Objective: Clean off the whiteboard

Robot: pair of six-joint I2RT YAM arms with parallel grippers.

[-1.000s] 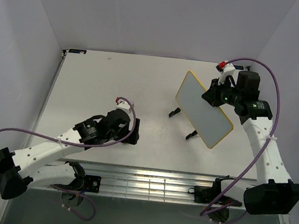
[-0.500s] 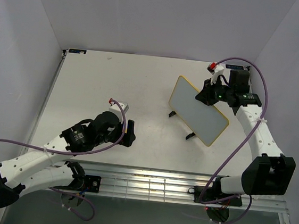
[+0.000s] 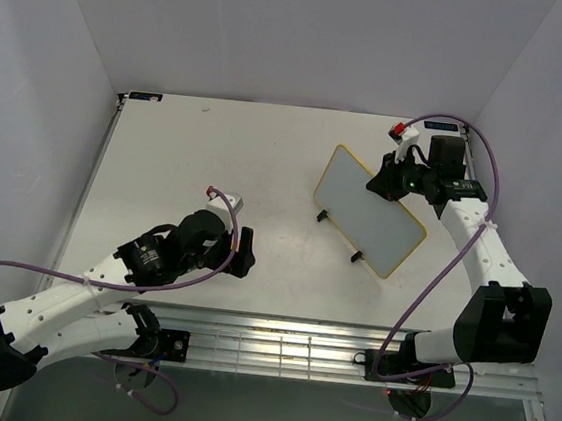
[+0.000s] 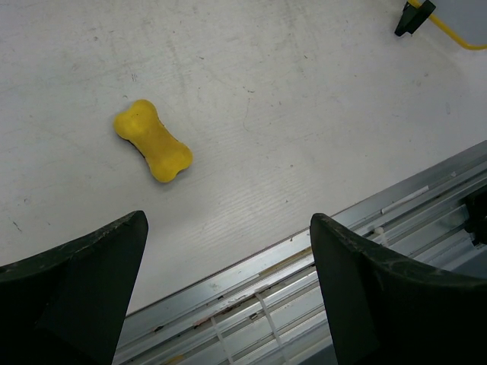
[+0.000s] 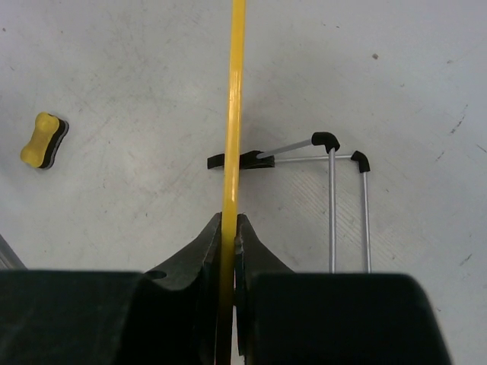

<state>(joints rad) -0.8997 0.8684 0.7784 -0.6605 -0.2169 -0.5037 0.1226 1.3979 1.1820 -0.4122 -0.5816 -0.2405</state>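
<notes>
The whiteboard, blank white with a thin yellow frame, stands tilted on its two small black feet at the right of the table. My right gripper is shut on its upper yellow edge; the right wrist view shows the jaws pinching the frame, with the wire stand behind. My left gripper is open and empty, well above the table near its front edge. The yellow peanut-shaped eraser lies on the table ahead of the left fingers; it also shows in the right wrist view. It is hidden in the top view.
A metal rail runs along the near table edge. White walls close the table on the left, back and right. A black foot of the whiteboard shows at the top right of the left wrist view.
The right gripper has shifted the whiteboard a little left and lowered it. The left arm has barely moved and is now still.
</notes>
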